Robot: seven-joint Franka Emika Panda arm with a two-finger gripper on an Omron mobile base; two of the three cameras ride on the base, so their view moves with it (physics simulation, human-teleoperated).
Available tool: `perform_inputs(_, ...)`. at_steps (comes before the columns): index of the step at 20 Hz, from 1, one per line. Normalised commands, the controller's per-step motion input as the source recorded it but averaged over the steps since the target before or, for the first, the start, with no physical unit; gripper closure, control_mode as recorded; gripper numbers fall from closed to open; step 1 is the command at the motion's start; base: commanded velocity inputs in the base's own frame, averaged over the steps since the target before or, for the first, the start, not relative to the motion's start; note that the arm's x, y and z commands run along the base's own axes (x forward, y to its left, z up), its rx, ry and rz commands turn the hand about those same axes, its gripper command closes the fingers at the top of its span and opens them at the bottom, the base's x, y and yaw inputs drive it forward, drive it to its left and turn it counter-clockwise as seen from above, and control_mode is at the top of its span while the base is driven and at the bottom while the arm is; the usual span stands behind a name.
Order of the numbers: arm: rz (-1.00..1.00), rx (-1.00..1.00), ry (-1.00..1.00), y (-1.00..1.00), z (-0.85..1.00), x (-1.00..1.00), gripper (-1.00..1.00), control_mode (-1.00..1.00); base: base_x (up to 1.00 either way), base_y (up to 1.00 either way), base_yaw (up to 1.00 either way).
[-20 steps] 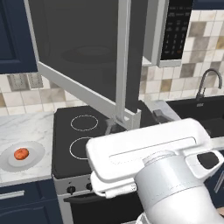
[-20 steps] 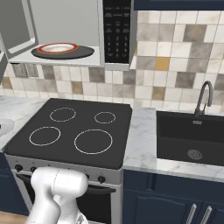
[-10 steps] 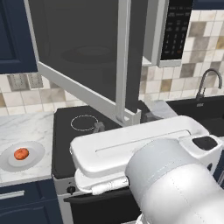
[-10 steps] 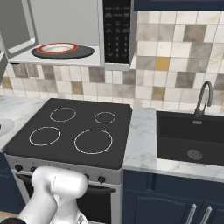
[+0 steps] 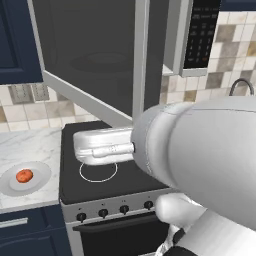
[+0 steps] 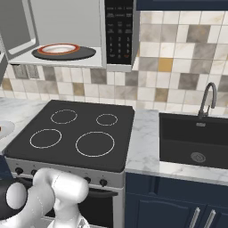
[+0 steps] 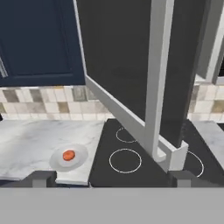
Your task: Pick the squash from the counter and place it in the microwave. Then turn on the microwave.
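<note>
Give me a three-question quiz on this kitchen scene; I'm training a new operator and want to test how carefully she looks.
1. True or false: the squash lies on a white plate on the counter, left of the stove.
2. How does the microwave door stand? A) shut B) swung open C) taken off
3. Fill in: the gripper is ____ and holds nothing.

Key
1. True; it sits apart from the gripper, still to be picked.
2. B; the right base view looks into the open cavity, where a red-rimmed dish lies on the dark turntable.
3. Open; the fingertips stand wide apart in the hand view.
</note>
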Motion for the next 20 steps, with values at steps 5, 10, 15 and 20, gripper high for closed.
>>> perform_inputs(5,0.00,0.00,0.29,0.04,-0.33,0.16,-1.00,-1.00,0.00,0.00,0.00)
perform_inputs(10,0.00,0.00,0.25,0.08,-0.39,0.01,-1.00,-1.00,0.00,0.00,0.00)
perform_inputs(15,0.00,0.00,0.25,0.04,-0.27,0.07,-1.00,-1.00,0.00,0.00,0.00)
perform_inputs(20,0.00,0.00,0.26,0.04,-0.37,0.05,-1.00,-1.00,0.00,0.00,0.00)
